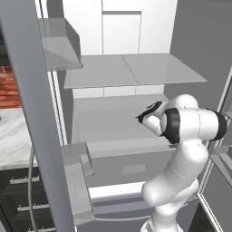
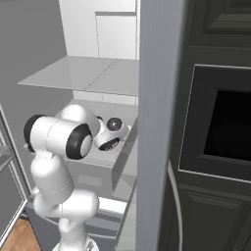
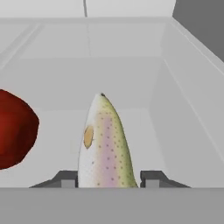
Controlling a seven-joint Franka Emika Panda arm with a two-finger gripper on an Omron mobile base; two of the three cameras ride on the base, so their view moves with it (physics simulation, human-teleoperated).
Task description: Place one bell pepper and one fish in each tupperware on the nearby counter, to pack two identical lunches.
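Note:
A speckled fish with a pink stripe lies lengthwise in a white fridge bin, its nose pointing away from me. My gripper straddles its near end, one fingertip against each flank, shut on it. A red bell pepper sits just left of the fish, cut off by the frame edge. From the left base view the hand reaches into the fridge at mid-shelf height. The marble counter shows at the far left. The tupperware is out of view.
The fridge stands open, with grey shelves above the hand and a drawer front below. Its open door crosses the left base view; a door edge crosses the right one. A dark wall oven stands to the right.

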